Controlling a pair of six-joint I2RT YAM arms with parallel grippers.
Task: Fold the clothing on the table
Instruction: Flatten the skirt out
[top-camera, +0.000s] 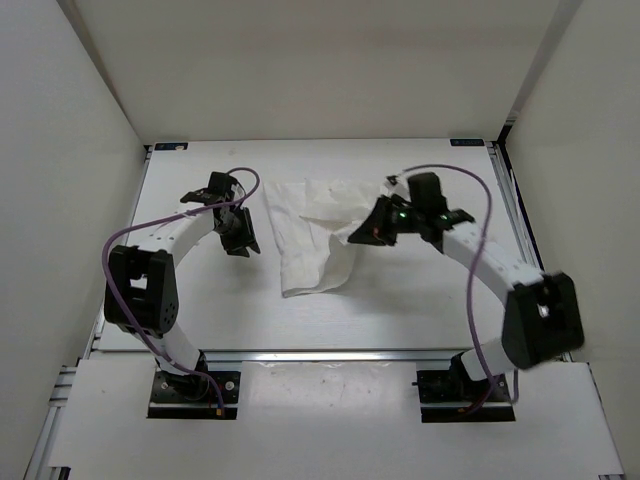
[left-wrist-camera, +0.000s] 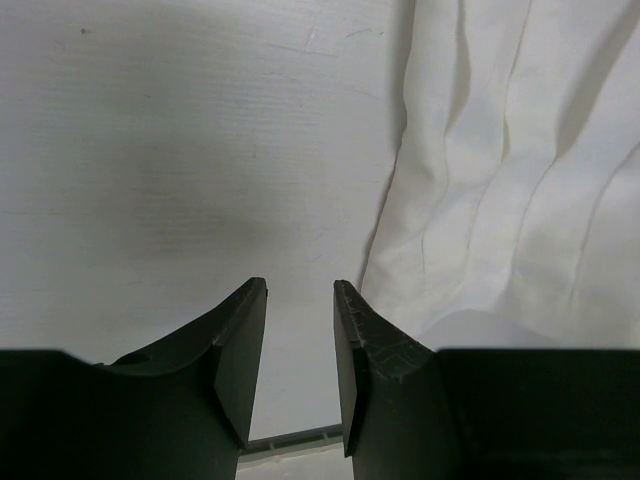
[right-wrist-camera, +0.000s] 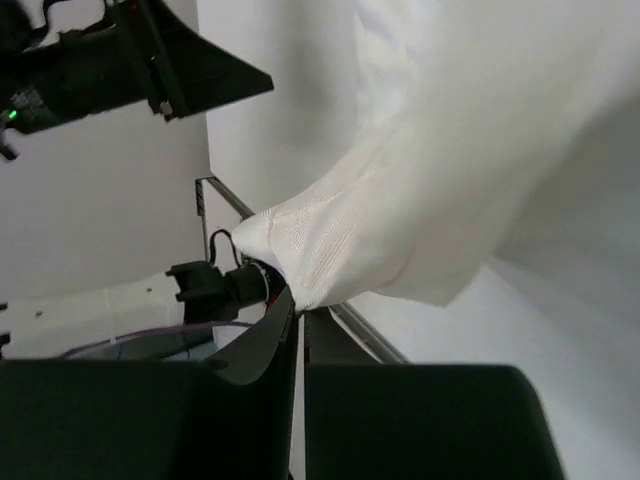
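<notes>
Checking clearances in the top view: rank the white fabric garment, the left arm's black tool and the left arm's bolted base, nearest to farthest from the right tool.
1. White fabric garment: centre, pinched in the right tool.
2. Left arm's black tool: left of the garment.
3. Left arm's bolted base: near-left edge.

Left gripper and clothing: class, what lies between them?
Only a narrow strip of bare table, seen in the left wrist view; the edge of the clothing lies just beside the open left gripper.
</notes>
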